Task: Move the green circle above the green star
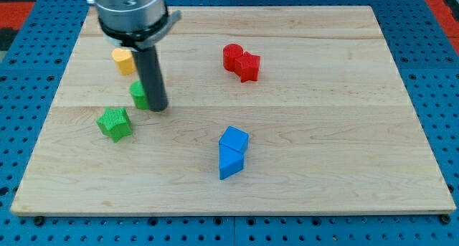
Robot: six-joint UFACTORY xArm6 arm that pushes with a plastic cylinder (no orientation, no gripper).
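Note:
The green star lies at the board's left. The green circle sits just up and to the right of it, partly hidden behind my rod. My tip rests on the board touching the circle's right side, up and right of the star.
A yellow block sits above the green circle, partly under my arm. Two red blocks touch each other at upper middle. Two blue blocks lie stacked together at lower middle. The wooden board rests on a blue pegboard.

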